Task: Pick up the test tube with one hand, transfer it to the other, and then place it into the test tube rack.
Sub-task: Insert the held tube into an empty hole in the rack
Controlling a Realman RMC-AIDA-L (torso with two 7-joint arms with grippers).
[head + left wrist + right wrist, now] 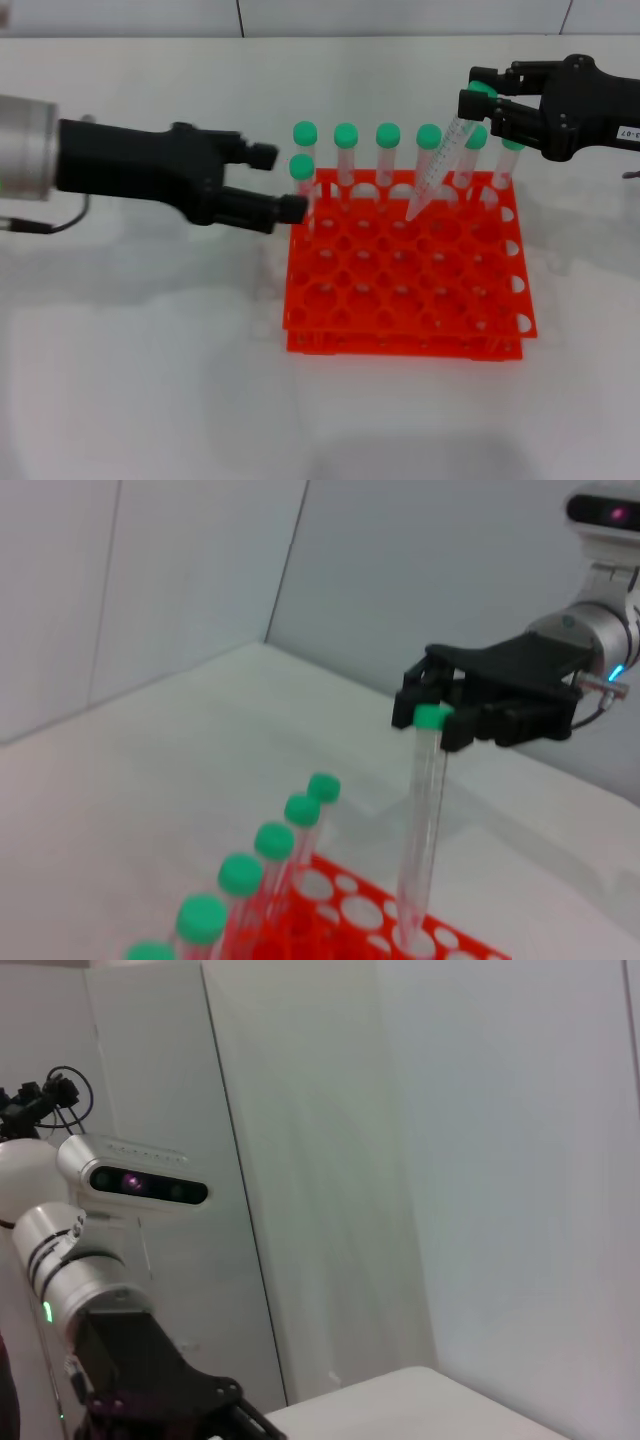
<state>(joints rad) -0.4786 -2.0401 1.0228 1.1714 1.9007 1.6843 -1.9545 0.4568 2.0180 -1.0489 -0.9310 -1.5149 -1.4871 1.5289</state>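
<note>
Below right hand (484, 103): test tube (438, 165).

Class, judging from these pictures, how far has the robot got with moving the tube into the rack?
The handover looks done: the right tool grips the tube by its green cap, and the left tool sits open beside the rack, holding nothing. In hand: the tilted tube's tip is over the rack. Left: seating it upright and letting go.

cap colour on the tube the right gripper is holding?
Green. The test tube's cap sits in the right gripper, clearest in the left wrist view.
</note>
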